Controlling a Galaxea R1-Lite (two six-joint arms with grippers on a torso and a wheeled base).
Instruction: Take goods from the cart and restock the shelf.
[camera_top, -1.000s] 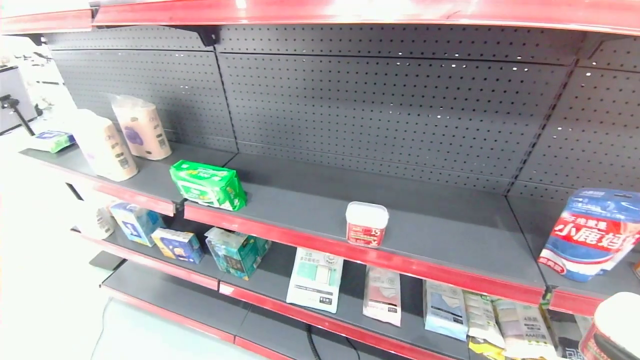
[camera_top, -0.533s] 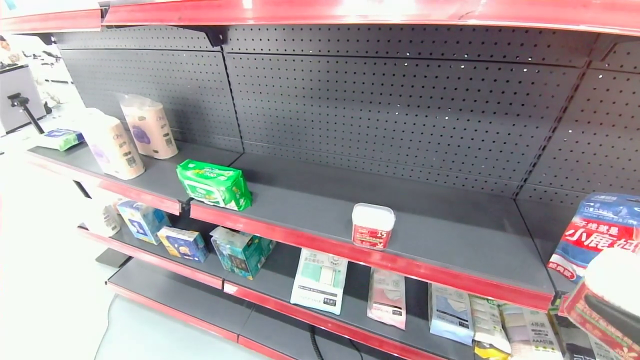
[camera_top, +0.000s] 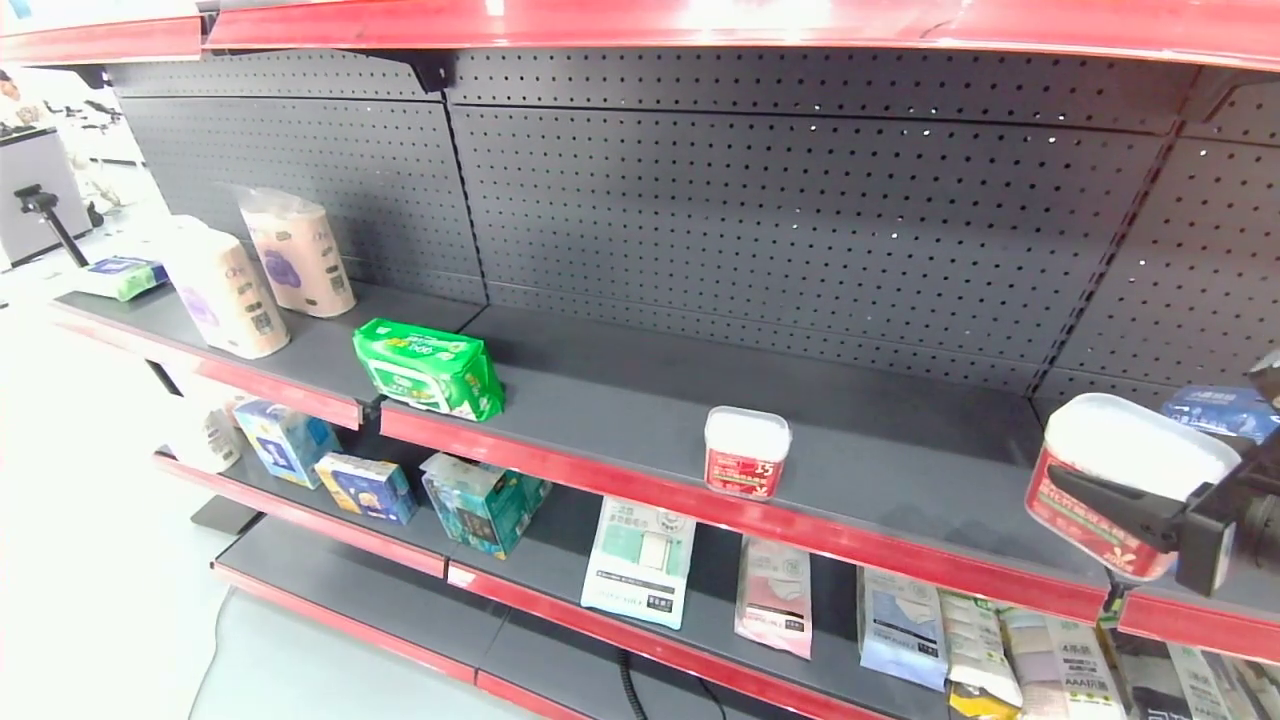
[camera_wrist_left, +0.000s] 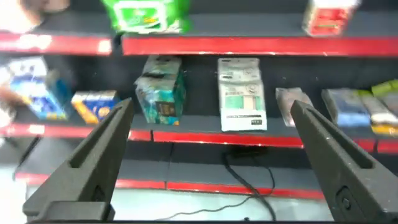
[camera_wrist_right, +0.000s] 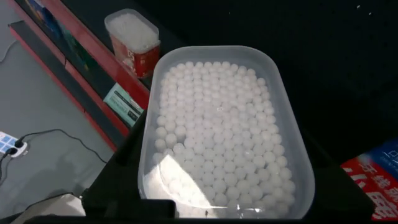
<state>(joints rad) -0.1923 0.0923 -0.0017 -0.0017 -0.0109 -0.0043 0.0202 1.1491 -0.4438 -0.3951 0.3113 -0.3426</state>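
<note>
The right gripper (camera_top: 1118, 497) was clamped on a tub of cotton swabs (camera_top: 1140, 440), one finger on each side, so the tub was level with its lid on top. It hung in the air by the right end of the middle shelf (camera_top: 620, 390), not yet set down. I think it was meant to go beside the other swab tub (camera_top: 746, 452) near the red front edge. The left gripper (camera_wrist_left: 211, 162) was wide apart and held nothing, down by the lower shelves. The shelf was flat and dark, with lots of bare room. A green wipes pack (camera_top: 428, 368) sat at its left end. Behind was a black wall full of little holes (camera_top: 760, 200).
</note>
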